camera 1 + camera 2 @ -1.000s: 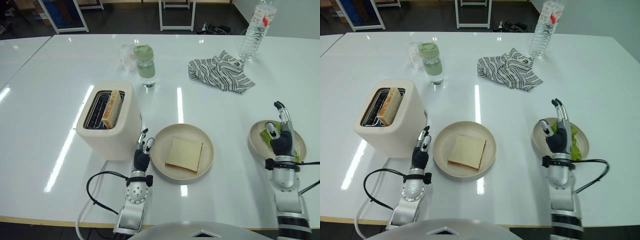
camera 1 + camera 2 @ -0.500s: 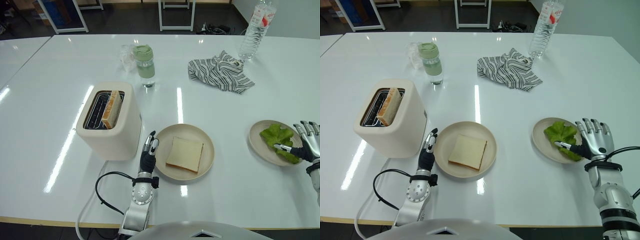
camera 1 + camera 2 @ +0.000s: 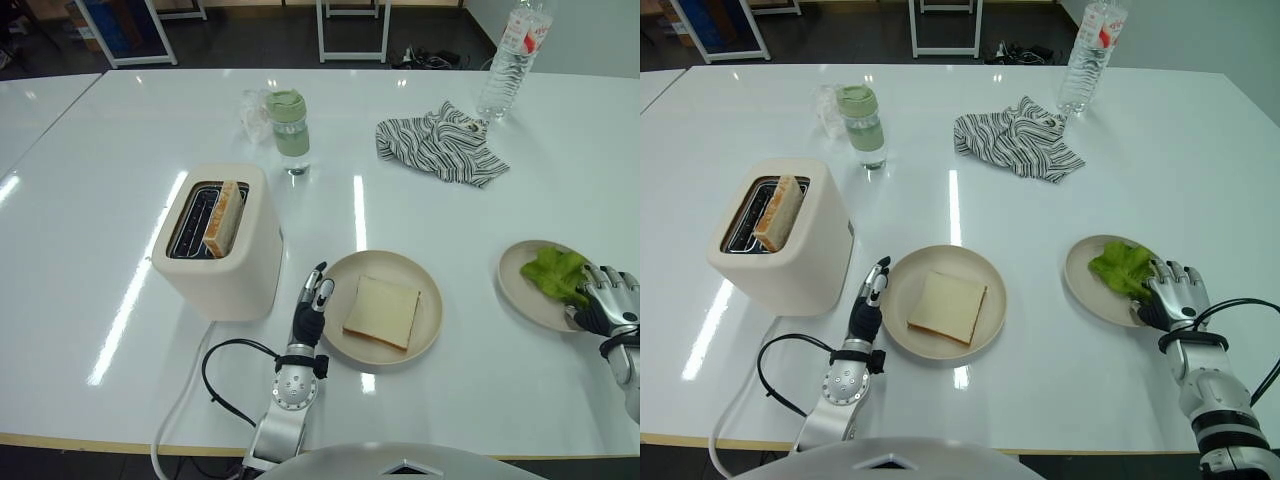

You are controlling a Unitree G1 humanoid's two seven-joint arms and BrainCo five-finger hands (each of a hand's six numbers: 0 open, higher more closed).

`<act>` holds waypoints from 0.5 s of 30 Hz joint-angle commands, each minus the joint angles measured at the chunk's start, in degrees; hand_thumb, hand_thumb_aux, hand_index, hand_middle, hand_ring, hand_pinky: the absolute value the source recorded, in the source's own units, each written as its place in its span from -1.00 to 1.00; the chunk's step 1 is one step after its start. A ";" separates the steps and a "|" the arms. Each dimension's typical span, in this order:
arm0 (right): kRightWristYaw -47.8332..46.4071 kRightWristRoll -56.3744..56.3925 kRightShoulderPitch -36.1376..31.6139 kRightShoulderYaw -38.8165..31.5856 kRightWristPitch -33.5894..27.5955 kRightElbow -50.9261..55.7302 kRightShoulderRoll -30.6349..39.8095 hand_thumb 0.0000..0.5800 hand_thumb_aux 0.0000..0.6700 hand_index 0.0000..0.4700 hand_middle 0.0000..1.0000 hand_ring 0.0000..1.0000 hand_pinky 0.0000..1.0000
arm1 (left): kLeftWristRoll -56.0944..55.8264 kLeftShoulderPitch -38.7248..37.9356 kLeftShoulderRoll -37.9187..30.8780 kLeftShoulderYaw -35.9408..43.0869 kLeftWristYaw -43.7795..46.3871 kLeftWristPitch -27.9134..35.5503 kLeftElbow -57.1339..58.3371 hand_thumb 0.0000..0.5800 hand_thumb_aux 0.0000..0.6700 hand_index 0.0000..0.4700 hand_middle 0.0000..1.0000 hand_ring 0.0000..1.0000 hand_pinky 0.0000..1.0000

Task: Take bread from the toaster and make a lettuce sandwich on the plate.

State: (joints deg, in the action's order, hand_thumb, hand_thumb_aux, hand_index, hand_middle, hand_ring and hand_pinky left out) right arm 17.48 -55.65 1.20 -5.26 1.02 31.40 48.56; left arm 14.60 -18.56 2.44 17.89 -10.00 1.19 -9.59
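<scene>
Right, left eye view first: cream boxy toaster (image 3: 225,245) on the glossy white table (image 3: 110,140), with one browned slice of toast (image 3: 222,218) standing up out of its slot. Near it, the round beige plate (image 3: 345,275) carries a square white bread slice (image 3: 382,311), lying flat. The left hand (image 3: 311,305) sits at the plate's left rim, fingers straight, holding nothing. Over to the right eye view: a small beige dish (image 3: 1085,275) bears a green lettuce leaf (image 3: 1122,268), and the right hand (image 3: 1170,297) has fingers curled onto the leaf's near edge
</scene>
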 commanded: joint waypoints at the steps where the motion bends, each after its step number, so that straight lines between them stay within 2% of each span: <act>1: 0.61 1.79 -0.76 -1.69 0.45 2.91 0.67 1.00 1.00 1.00 -1.00 -1.00 -1.00 | -0.45 -0.31 1.27 0.03 -1.20 -3.88 -0.96 -1.00 -1.00 -1.00 -1.00 -1.00 -1.00; 4: 1.39 3.31 -0.75 -1.62 1.13 2.14 1.30 1.00 1.00 1.00 -1.00 -1.00 -1.00 | -0.20 -0.36 0.77 -0.59 -2.47 -8.66 -1.41 -1.00 -1.00 -1.00 -1.00 -1.00 -1.00; 8: 2.21 5.89 1.55 0.79 1.61 -3.58 2.68 1.00 1.00 1.00 -1.00 -1.00 -1.00 | 1.25 -0.19 0.39 -0.30 -3.05 -10.50 -0.25 -1.00 -1.00 -1.00 -1.00 -1.00 -1.00; 15: 2.29 10.01 10.12 11.29 1.20 -26.32 3.36 1.00 1.00 1.00 -1.00 -1.00 -1.00 | 2.08 0.79 0.47 -0.67 -3.99 -12.39 3.19 -1.00 -1.00 -1.00 -1.00 -1.00 -1.00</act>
State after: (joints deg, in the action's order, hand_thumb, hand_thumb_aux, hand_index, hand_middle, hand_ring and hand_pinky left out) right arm 20.24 -47.10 8.74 2.93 2.21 11.95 51.97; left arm 15.97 -18.13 2.47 17.37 -13.54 -10.78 -8.23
